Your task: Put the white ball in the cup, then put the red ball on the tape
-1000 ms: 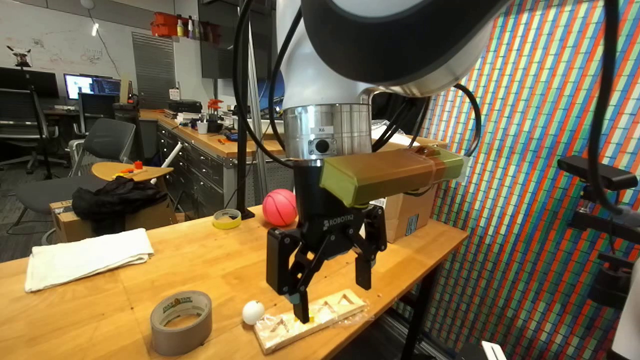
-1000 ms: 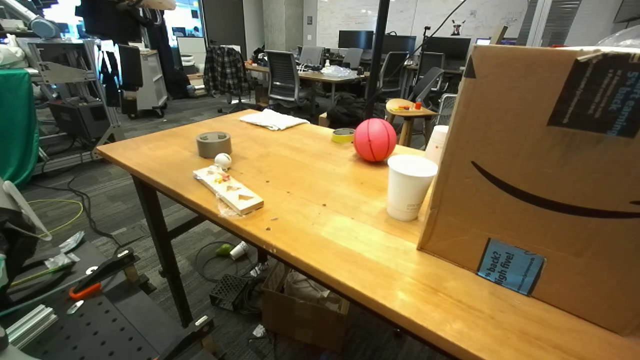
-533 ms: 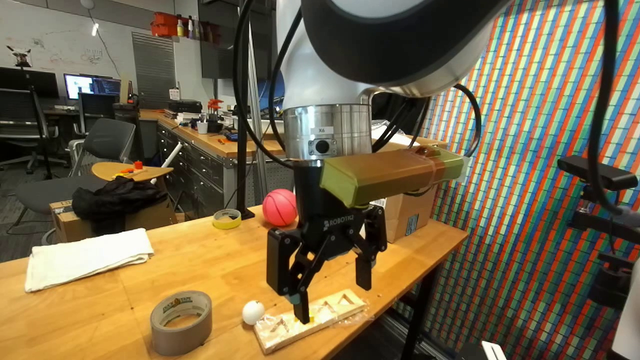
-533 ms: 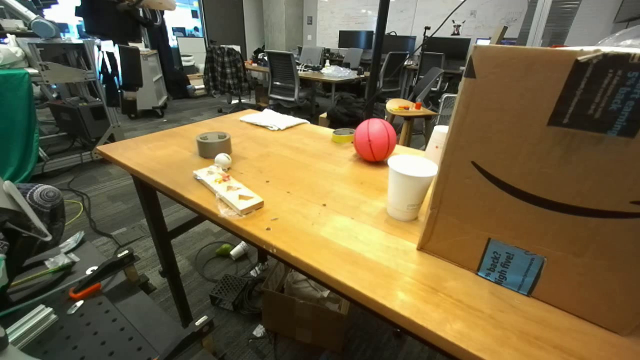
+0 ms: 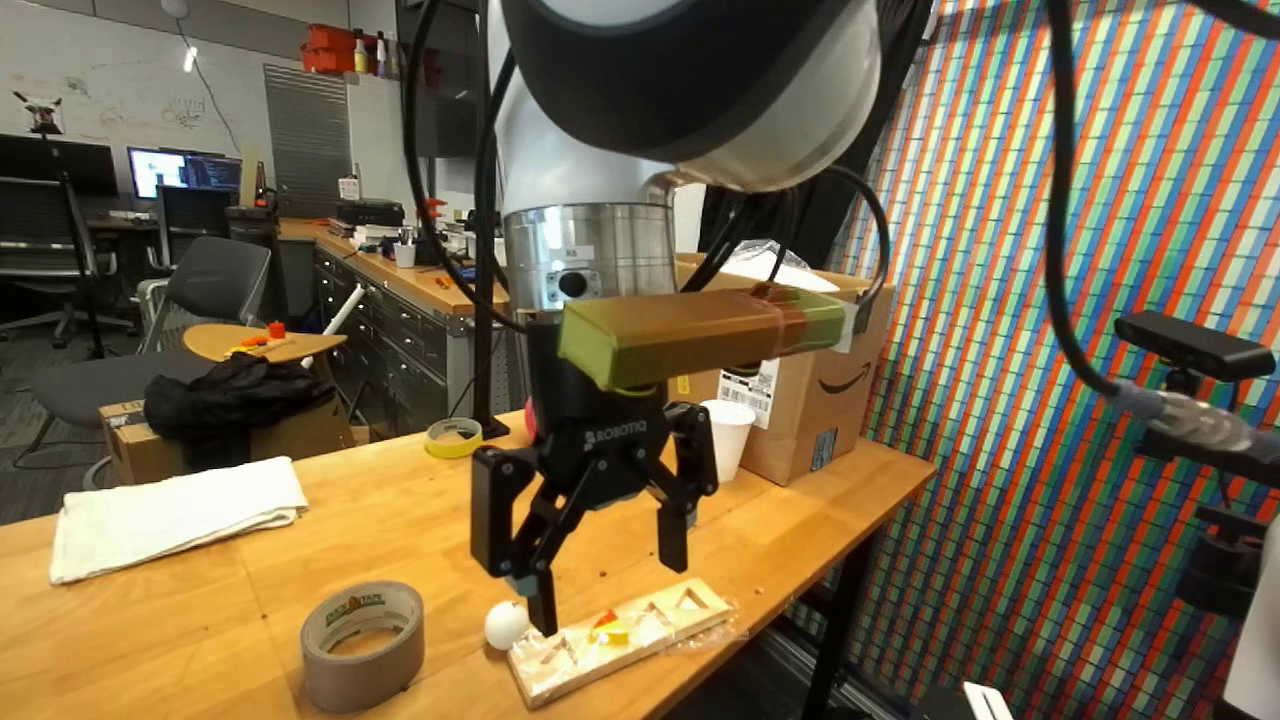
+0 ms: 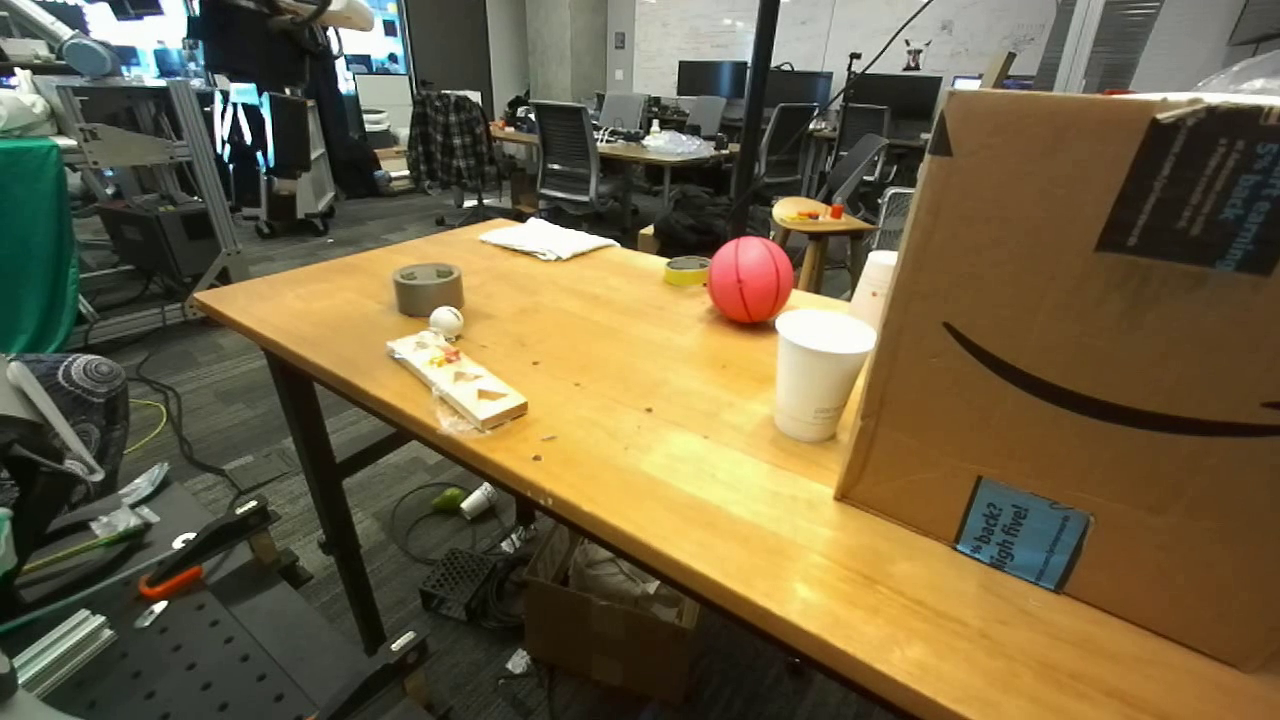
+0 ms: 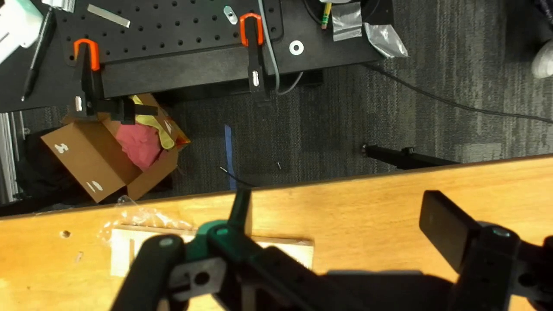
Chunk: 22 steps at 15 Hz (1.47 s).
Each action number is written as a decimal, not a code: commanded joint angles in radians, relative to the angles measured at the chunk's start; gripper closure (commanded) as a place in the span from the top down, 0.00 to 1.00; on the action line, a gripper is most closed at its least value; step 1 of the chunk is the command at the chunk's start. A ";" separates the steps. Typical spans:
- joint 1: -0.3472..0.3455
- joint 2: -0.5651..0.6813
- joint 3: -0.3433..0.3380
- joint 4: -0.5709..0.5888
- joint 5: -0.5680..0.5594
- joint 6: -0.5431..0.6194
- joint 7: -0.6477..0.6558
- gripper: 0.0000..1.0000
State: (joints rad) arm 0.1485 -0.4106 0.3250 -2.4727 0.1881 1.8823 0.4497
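Note:
My gripper (image 5: pixel 607 575) hangs open above the table, nothing between its fingers; the wrist view shows the gripper (image 7: pixel 343 220) wide apart over bare wood. The white ball (image 5: pixel 506 625) rests on the table, just left of the nearer fingertip in that exterior view. Close beside it, the grey tape (image 5: pixel 365 685) lies flat with its hole upward. By the cardboard box stands the white cup (image 6: pixel 820 380), upright. Behind it sits the red ball (image 6: pixel 750 280), mostly hidden by the gripper in an exterior view. Balls, cup and tape are out of the wrist view.
A wooden strip (image 5: pixel 620 645) in clear wrap lies below the gripper near the table edge. The big cardboard box (image 6: pixel 1060 400) stands behind the cup, with a slim white object (image 6: pixel 872 285) beside it. A yellow tape roll (image 5: pixel 452 440) and white cloth (image 5: pixel 180 515) lie farther off.
The arm and gripper have shifted left in an exterior view, uncovering the cup and covering most of the red ball. The jaws stay open; the table's things have not moved.

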 commanded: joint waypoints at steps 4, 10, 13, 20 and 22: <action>0.012 0.237 -0.015 0.210 -0.060 0.087 -0.069 1.00; 0.006 0.411 -0.073 0.336 -0.166 0.196 -0.194 1.00; 0.005 0.465 -0.109 0.353 -0.202 0.234 -0.249 1.00; 0.003 0.495 -0.165 0.297 -0.264 0.303 -0.304 1.00; 0.006 0.495 -0.166 0.279 -0.276 0.319 -0.303 1.00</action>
State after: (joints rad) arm 0.1444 0.0939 0.1664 -2.1657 -0.0629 2.1585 0.1558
